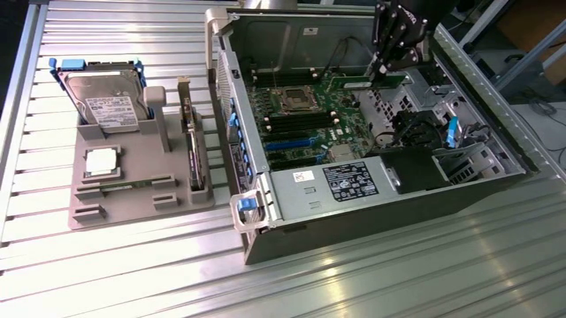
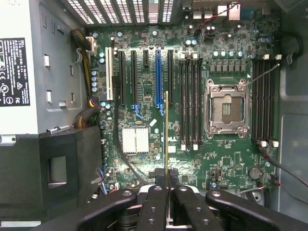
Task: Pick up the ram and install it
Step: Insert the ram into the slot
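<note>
Above the open computer case (image 1: 372,222), which lies on its side with the motherboard (image 2: 226,159) facing up, the gripper (image 1: 382,71) carries the ram (image 1: 362,84). Its jaws are closed narrow on the thin green stick. In the wrist view the gripper (image 2: 166,182) pinches the ram (image 2: 166,130) by its upper edge, so the board shows edge-on as a slim line pointing down at the motherboard. That hold seems chosen to leave the lower contact edge free to enter a slot. The stick runs parallel to the black memory slots (image 2: 191,101) beside the empty processor socket (image 2: 227,108), and this alignment looks deliberate, matching the slots' direction. It hangs over the strip just beside that bank, not over a slot itself, and seems clear of the board, so I judge it picked up but not yet seated. Well apart, at the exterior view's left, the grey tray (image 1: 124,212) keeps the hard drive (image 1: 105,101), the square processor chip (image 1: 102,161) and the expansion card (image 1: 188,126) in their own holders.
</note>
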### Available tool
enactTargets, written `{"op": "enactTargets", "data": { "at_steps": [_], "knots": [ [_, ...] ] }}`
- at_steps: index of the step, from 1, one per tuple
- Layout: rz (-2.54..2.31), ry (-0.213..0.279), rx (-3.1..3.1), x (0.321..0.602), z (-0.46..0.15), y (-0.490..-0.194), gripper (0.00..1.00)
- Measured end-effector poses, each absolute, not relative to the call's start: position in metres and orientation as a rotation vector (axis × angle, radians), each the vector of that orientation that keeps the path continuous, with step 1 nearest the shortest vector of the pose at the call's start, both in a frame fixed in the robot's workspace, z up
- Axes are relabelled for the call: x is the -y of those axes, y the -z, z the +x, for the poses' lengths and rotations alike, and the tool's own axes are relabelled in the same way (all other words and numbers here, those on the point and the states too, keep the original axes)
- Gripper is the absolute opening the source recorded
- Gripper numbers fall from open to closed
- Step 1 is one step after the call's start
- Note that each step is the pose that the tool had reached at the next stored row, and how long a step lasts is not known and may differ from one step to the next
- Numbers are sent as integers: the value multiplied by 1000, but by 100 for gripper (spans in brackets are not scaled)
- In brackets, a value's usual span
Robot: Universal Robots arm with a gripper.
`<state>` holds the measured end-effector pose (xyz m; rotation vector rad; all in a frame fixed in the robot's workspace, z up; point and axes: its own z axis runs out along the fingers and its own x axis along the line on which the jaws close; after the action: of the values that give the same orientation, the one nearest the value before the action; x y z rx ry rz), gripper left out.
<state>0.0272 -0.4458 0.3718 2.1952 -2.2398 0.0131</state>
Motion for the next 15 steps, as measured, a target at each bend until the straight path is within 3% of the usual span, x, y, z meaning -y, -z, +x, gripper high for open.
{"op": "enactTargets", "data": {
  "at_steps": [15],
  "knots": [
    [2195, -13, 2240, 446, 27, -365, 12]
  ]
}}
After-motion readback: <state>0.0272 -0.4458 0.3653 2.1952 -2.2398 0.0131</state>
